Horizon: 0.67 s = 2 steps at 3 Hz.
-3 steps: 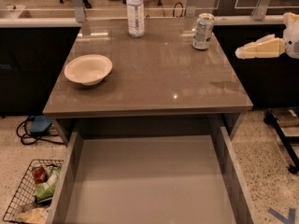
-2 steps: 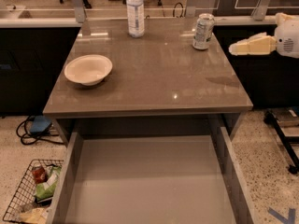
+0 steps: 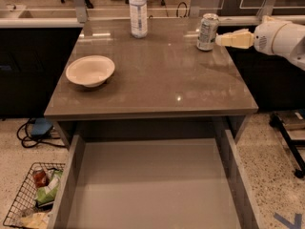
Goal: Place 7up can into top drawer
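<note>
**Q:** Where does the 7up can [image 3: 208, 31] stand?

**A:** Upright on the tabletop [image 3: 157, 85], at its far right corner. It is outside the top drawer [image 3: 152, 185], which is pulled out below the table's near edge with its flat bottom bare.

**Q:** And the gripper?

**A:** The gripper [image 3: 219, 39] reaches in level from the right on a white arm [image 3: 281, 37], with its cream tip just beside the can's right side. It is released; whether it touches the can cannot be told.

**Q:** What else appears?

**A:** A clear bottle [image 3: 138, 12] with a white label stands at the far edge, well left of the can. A pale bowl [image 3: 90, 70] sits at the table's left. A wire basket [image 3: 21, 202] holding packets rests on the floor, left of the drawer.
</note>
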Available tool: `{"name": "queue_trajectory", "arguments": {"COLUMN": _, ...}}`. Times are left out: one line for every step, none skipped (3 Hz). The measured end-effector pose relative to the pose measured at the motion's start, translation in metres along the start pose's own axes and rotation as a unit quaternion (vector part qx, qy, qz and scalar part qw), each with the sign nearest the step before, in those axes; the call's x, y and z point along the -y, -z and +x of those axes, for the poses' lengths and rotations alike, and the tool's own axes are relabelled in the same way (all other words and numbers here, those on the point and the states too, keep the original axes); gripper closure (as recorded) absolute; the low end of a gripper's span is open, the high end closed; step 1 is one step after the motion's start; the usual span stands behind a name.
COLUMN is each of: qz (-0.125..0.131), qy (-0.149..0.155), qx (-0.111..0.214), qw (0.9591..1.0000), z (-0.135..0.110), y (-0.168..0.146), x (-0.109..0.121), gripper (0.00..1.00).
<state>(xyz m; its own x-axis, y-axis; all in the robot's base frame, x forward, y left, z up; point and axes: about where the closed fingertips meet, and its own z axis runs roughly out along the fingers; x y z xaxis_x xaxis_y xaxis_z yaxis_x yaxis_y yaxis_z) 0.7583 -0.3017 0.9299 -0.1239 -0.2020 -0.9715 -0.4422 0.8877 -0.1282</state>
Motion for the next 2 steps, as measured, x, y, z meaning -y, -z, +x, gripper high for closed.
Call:
{"name": "queue_trajectory", "arguments": {"qz": 0.013, "qy": -0.029, "qx": 0.012, "qw": 0.9994, "z": -0.001, "y": -0.034, "x": -0.001, "gripper": 0.0}}
{"name": "queue_trajectory", "arguments": {"qz": 0.006, "qy": -0.056, "qx": 0.024, "qw": 0.9981, "z": 0.0, "y": -0.065, "x": -0.008, "gripper": 0.0}}
